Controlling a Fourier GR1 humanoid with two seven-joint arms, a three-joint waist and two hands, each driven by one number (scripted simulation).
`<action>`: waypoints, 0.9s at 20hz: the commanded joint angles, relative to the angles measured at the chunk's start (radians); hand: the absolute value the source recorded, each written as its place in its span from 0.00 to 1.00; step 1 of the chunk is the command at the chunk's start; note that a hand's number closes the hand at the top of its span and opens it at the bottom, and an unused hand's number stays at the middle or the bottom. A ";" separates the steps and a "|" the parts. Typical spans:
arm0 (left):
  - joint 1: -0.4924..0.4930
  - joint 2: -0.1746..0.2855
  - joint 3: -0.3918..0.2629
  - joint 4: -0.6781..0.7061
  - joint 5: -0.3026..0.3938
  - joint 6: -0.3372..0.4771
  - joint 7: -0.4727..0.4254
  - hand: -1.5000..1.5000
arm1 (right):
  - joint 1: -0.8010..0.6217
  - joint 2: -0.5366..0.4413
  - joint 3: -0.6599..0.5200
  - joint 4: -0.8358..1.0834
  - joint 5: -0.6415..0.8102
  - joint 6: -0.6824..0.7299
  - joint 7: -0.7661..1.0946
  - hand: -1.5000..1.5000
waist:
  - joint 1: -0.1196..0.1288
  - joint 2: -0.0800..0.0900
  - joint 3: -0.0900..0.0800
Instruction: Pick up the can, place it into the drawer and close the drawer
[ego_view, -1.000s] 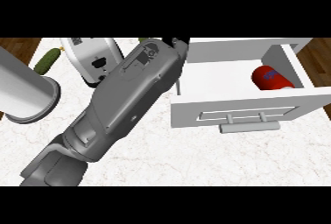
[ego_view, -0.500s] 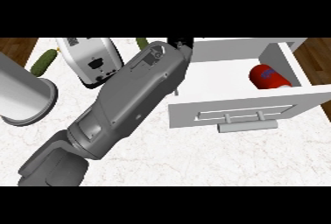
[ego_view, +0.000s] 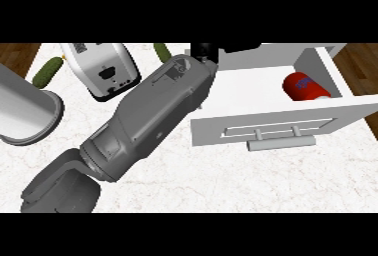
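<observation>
A cylindrical red can with a blue label (ego_view: 305, 86) is seen lying on its side inside the white rectangular drawer (ego_view: 221, 125). It is placed in the right part of the drawer, just behind the front panel and near the right wall. The drawer is pulled out and stands open. A pale grey bar handle (ego_view: 280, 144) is fixed on the front panel, and the panel is turned towards the lower edge of the view.

A thick grey forearm (ego_view: 155, 112) is stretched slantwise from the lower left corner up to the top middle, over the white marbled tabletop (ego_view: 221, 185). At its end the black left hand (ego_view: 204, 50) is seen by the back left corner of the drawer, well apart from the can. Most of the hand is cut off by the upper edge of the view, so it cannot be told whether it is spread or curled. Nothing is seen to be held by it.

A white toaster with a dark panel (ego_view: 103, 70) is standing just left of the forearm. A green cucumber (ego_view: 47, 71) is lying further left, near the edge of the tabletop. Below it, a tall grey metal cylinder (ego_view: 22, 112) is standing upright at the left edge of the view.
</observation>
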 joint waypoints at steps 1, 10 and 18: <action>0.023 0.000 -0.051 -0.013 0.043 0.046 -0.026 0.00 | -0.020 -0.010 0.010 -0.037 -0.002 -0.036 0.044 0.00 | 0.004 -0.001 -0.001; 0.017 0.000 -0.060 0.043 0.110 0.044 -0.089 0.00 | -0.053 -0.001 0.022 -0.007 0.037 -0.030 0.017 0.00 | -0.011 0.006 0.000; 0.009 0.000 -0.056 0.010 0.158 0.053 -0.141 0.00 | -0.084 -0.093 -0.039 -0.076 0.201 0.052 -0.108 0.00 | 0.004 0.005 -0.001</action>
